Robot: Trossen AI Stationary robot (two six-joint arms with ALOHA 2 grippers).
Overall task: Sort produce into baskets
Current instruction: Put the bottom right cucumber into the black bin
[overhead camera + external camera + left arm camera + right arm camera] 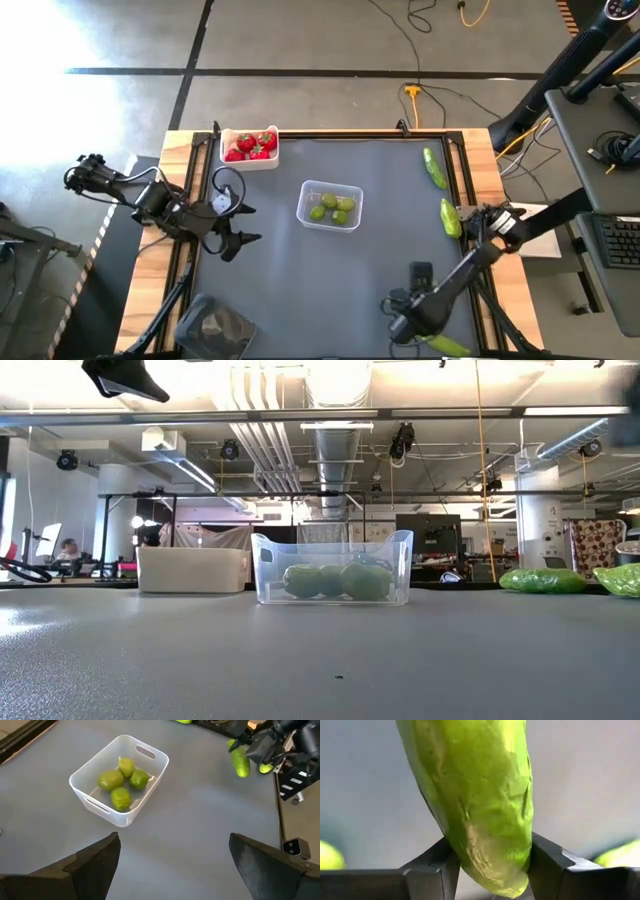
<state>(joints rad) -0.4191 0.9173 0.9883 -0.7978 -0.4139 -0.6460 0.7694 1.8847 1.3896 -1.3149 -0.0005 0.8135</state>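
Note:
A white tub [250, 147] with red strawberries stands at the far left. A clear tub [330, 205] in the middle holds yellow-green fruits [120, 782]. A dark tray [215, 325] sits at the near left. Near the right edge lies a green cucumber [450, 217], with my right gripper [492, 865] shut on it. A second cucumber [435, 168] lies farther back and a third [440, 345] lies at the near edge. My left gripper [172, 855] hangs open above the mat, left of the clear tub. My right gripper pinches the cucumber near one end [495, 870] between its two fingers [437, 865], one on each long side. The fingers come steeply from above and lie across it. Whether the cucumber still rests on the mat I cannot tell.
The grey mat [380, 260] has free room between the clear tub and the near edge. Wooden rails [470, 150] border the table. Beyond the right edge stand a desk and a keyboard [620, 240]; cables lie on the floor behind.

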